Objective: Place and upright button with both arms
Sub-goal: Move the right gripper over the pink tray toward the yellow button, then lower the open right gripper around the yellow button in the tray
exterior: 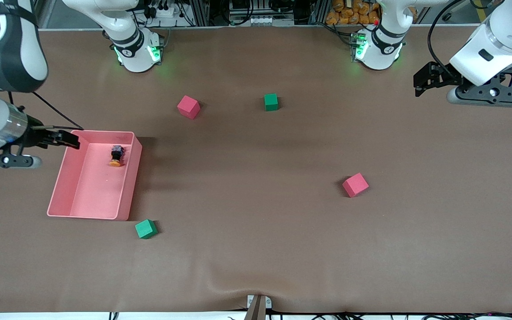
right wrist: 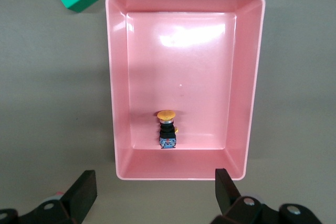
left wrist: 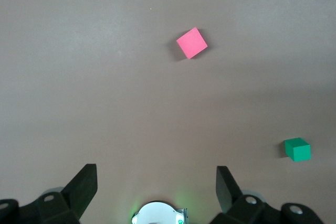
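The button (exterior: 116, 156) lies on its side in the pink tray (exterior: 62, 191), at the right arm's table end. The right gripper (exterior: 73, 140), fingers apart, hovers over the tray's rim, nearest it. The left gripper (exterior: 420, 82) waits open.

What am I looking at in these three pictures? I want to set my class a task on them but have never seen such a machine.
Two white jointed robot arms stand at a brown table. One picture looks down from a high camera facing them; the other two come from cameras on each arm's wrist. The right gripper hangs open by the edge of a shallow pink plastic tray, and the left gripper hangs open at its own end of the table. Neither holds anything. In the tray lies a tiny push-button with an orange cap and black body, on its side. Scattered on the table are two pink cubes and two green cubes.
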